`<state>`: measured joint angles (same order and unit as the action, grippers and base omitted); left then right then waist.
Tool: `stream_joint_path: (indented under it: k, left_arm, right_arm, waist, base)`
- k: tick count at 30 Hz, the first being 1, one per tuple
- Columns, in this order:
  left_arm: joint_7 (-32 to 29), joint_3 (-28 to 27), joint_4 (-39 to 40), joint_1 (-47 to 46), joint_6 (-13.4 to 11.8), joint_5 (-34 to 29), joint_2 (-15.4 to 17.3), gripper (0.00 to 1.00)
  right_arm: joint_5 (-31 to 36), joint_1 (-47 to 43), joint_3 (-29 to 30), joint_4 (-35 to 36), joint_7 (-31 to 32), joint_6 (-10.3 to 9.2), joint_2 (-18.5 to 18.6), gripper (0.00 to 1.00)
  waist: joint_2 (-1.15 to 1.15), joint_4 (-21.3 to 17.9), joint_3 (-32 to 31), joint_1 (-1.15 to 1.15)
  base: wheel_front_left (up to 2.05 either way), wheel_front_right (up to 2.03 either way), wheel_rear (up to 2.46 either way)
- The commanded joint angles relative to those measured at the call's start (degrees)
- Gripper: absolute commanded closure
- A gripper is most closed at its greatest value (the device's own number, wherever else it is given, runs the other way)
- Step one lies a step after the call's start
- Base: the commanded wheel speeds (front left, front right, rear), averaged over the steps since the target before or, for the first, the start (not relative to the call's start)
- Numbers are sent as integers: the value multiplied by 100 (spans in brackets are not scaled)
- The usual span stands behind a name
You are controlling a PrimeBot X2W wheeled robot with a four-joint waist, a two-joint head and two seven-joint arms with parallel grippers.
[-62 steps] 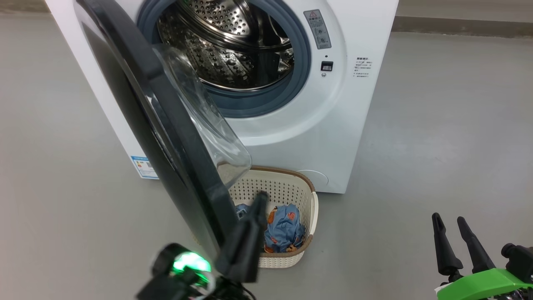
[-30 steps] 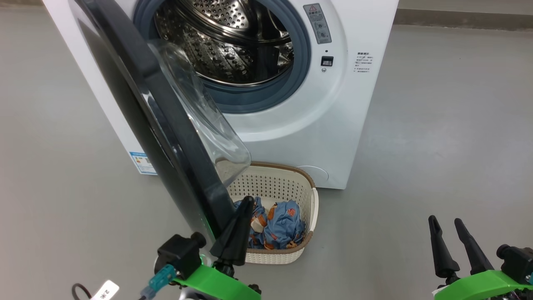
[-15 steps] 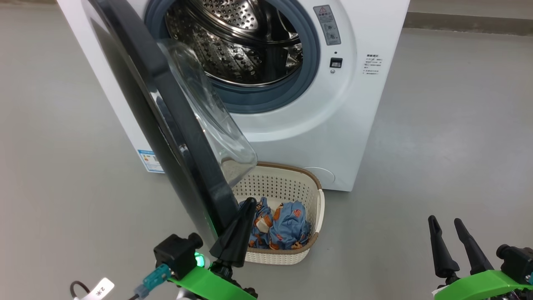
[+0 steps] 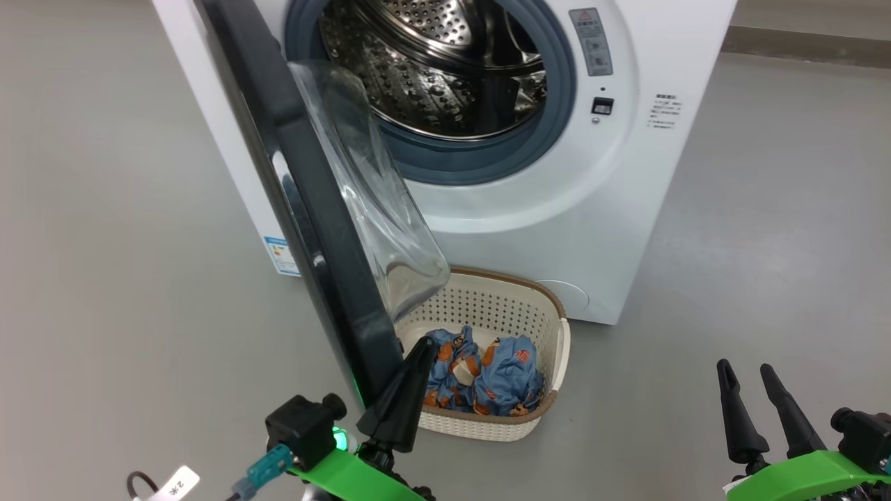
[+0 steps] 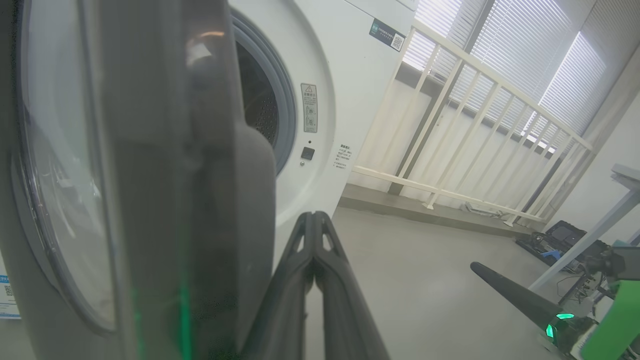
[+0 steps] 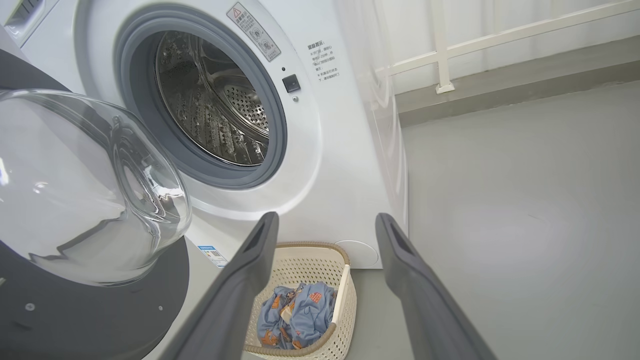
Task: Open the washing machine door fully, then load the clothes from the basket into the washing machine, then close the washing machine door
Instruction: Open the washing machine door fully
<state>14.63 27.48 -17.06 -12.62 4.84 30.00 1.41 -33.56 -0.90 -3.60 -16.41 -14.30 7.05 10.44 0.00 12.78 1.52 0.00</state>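
The white washing machine (image 4: 626, 209) stands with its steel drum (image 4: 445, 62) exposed. The washing machine door (image 4: 306, 188) hangs swung out toward me, edge-on, its clear glass bowl (image 4: 376, 195) bulging over the basket (image 4: 487, 309). The cream basket sits on the floor below the drum opening, and the clothes (image 4: 487, 376), a blue printed bundle, lie inside it. My left gripper (image 4: 421, 346) is shut and empty, close against the door's lower edge (image 5: 165, 175). Off to the right, above bare floor, my right gripper (image 4: 745, 367) stands open with nothing in it. The basket (image 6: 310, 246) and clothes (image 6: 295, 315) lie beyond its fingers.
Grey floor (image 4: 766, 243) surrounds the machine on both sides. A white railing (image 5: 450, 150) and blinds stand behind the machine to its right. A table leg and cables (image 5: 565, 240) are at the far right of the left wrist view.
The whole head picture has slid to the right, so the camera has turned. My left gripper has dropped back a little and stays shut beside the door's edge. The right gripper has held still.
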Motion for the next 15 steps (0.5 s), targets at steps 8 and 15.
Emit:
stream_joint_path:
  k: [8,15]
  left_arm:
    - [37,-467,35,36,-77,-139,154,100]
    - [37,-493,141,198,-178,-242,227,100]
  right_arm:
    - [39,21,-119,151,-70,44,131,0]
    - [40,-14,-97,157,-70,44,144,0]
  waist:
    - [0,408,-22,0]
    - [0,691,-54,0]
  base:
    - [0,0,0]
    - [0,0,0]
